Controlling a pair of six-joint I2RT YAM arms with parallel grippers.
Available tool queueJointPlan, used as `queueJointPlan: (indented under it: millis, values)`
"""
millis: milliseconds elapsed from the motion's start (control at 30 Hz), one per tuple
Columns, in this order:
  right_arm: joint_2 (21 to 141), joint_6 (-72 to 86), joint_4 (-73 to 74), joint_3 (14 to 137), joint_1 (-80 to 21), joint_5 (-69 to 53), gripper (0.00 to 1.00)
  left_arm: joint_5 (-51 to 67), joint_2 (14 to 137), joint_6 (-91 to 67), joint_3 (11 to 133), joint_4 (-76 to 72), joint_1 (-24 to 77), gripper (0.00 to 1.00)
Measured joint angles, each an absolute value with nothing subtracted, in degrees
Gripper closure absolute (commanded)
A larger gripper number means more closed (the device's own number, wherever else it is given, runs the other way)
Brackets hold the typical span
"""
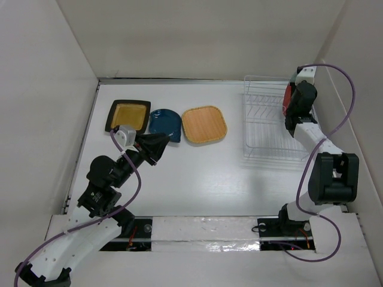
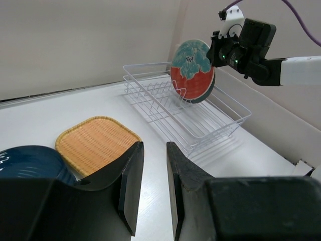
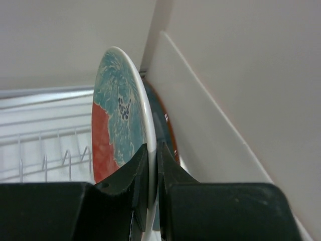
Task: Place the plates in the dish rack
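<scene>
Gripping the red-and-teal plate (image 3: 118, 125) by its rim, the right tool (image 3: 153, 150) has both jaws pinched shut on the white edge. It holds the plate upright on edge over the far right end of the dish rack (image 1: 245, 119), close to the side wall. In the left wrist view the plate's lower edge looks level with the rack's top wire, though I cannot tell whether it already sits between the upright wires or hangs just above them. Behind the plate in the right wrist view is a dark curved shape with a reddish edge. It may be another plate or only this one's back; the view is too tight to say. The step in hand, as I judge it, is seating this plate in a slot. The next move calls for lowering it straight down so the rim drops between two wires. The plate needs to be kept upright, and the jaws should open only once the rack carries it. A tilt could let the plate fall flat across the wires or knock the wall. The left tool (image 1: 157, 145) hovers open and empty high over the tabletop (image 1: 197, 173), at the near side of the dark blue plate (image 1: 166, 122). That plate lies between the black-rimmed plate (image 1: 128, 115) with the yellow centre and the orange plate (image 1: 204, 124), just beside each. All three lie flat, well apart from the rack, so most of the loading is not yet done.
</scene>
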State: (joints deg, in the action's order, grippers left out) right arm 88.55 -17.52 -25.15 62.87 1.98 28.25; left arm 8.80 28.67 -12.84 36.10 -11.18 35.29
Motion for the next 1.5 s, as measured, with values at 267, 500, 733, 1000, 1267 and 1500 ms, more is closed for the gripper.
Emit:
queueJointPlan:
  millis: [267, 500, 733, 1000, 1267, 1500]
  values:
    - [89.73, -16.05, -29.65, 56.38, 2.46, 24.56, 0.96, 9.02, 29.63, -12.95, 36.1, -11.16, 35.29, 0.78]
    - [91.13, -12.08, -34.81, 56.14, 2.13, 25.36, 0.41, 9.04, 29.78, -12.93, 36.1, -11.14, 35.29, 0.78]
    - [89.21, -2.44, -30.55, 59.13, 1.72, 25.85, 0.21, 9.02, 29.78, -12.91, 36.1, -11.14, 35.29, 0.78]
    - [79.99, 10.15, -24.47, 63.53, -7.49, 19.73, 1.0, 8.29, 29.89, -12.58, 36.1, -10.87, 35.29, 0.98]
    - [83.11, 22.63, -26.24, 57.45, -24.99, 12.82, 1.0, 7.51, 31.77, -12.27, 36.1, -10.79, 35.29, 1.0]
    - [94.11, 33.34, -26.39, 53.06, -33.67, 14.09, 1.0, 6.94, 32.21, -12.21, 36.1, -10.39, 35.29, 1.0]
